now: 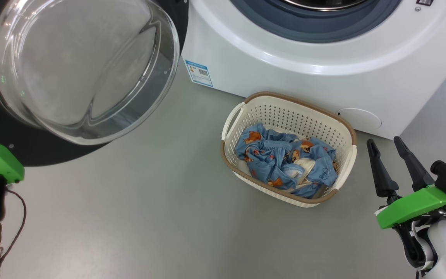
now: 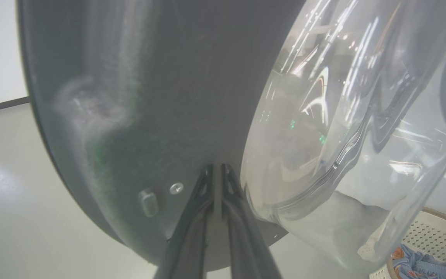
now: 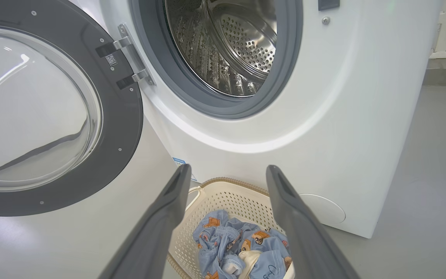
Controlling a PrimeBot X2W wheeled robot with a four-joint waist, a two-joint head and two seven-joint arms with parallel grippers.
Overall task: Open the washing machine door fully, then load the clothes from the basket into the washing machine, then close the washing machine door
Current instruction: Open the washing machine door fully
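The washing machine door (image 1: pixel 83 66) stands swung open at the upper left, its clear glass bowl bulging toward me. My left gripper (image 2: pixel 216 168) is shut, its tips against the door's (image 2: pixel 149 97) dark inner ring beside the glass. The white washing machine (image 1: pixel 285 69) has its drum (image 3: pixel 230 46) exposed. On the floor in front of it sits the basket (image 1: pixel 347 128), holding the blue bear-print clothes (image 1: pixel 285 159). To the basket's right my right gripper (image 1: pixel 383 142) is open and holds nothing. In the right wrist view this gripper (image 3: pixel 227 169) points at the washing machine's front, above the basket (image 3: pixel 223 197) and the clothes (image 3: pixel 238 244).
Grey floor (image 1: pixel 130 213) spreads between the door and the basket. A blue label sticker (image 1: pixel 198 72) and a round cover (image 1: pixel 360 118) mark the machine's lower front. A thin brown cable (image 1: pixel 18 217) hangs by my left arm. The door's hinge (image 3: pixel 130 58) sits left of the drum opening.
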